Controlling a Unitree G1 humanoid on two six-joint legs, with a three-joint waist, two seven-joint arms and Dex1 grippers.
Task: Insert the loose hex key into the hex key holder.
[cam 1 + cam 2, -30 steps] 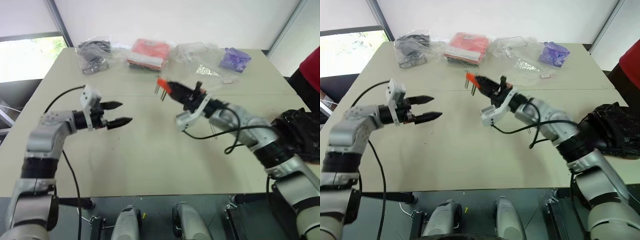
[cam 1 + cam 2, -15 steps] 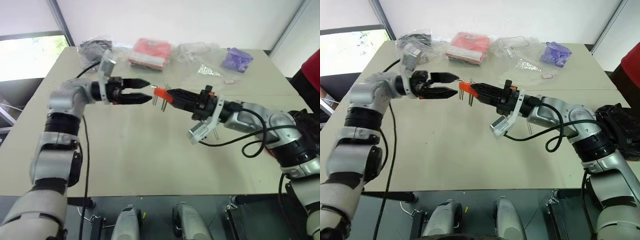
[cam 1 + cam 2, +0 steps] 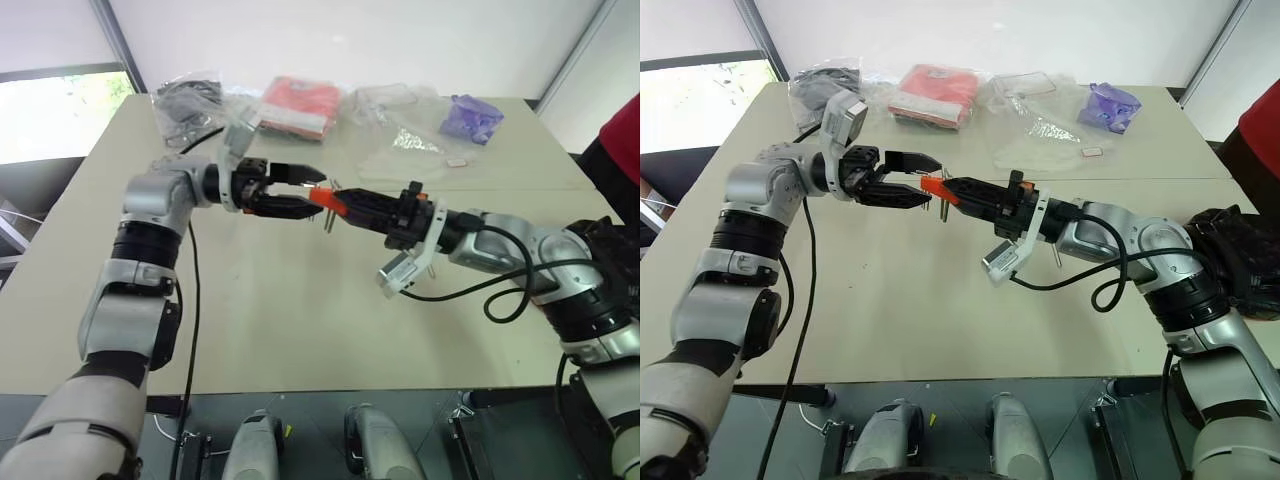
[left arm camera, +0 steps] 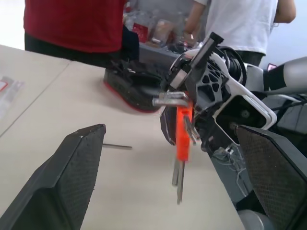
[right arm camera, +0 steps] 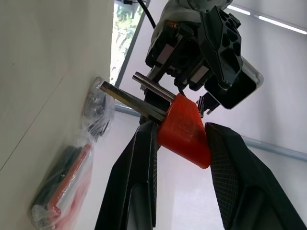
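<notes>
My right gripper (image 3: 338, 201) is shut on the hex key holder (image 3: 322, 197), a small orange-red block with several metal keys sticking out, held level above the table's middle. In the right wrist view the holder (image 5: 184, 130) sits clamped between the two black fingers (image 5: 139, 187). My left gripper (image 3: 314, 193) is open and faces the right one, one finger on each side of the holder (image 4: 182, 134), apart from it. The loose hex key (image 4: 116, 146) is a thin dark rod lying on the table (image 3: 280, 330) beyond the holder, beside my right forearm.
Along the table's far edge lie a bag of dark parts (image 3: 188, 105), a flat red packet (image 3: 298, 105), clear bags (image 3: 395, 120) and a purple bag (image 3: 472, 118). A black bundle (image 4: 134, 88) rests at the table's right edge. People (image 4: 76, 28) stand beyond that edge.
My left arm swung up and to the right until its open fingers flank the holder. My right gripper drew back a little with the holder and levelled out.
</notes>
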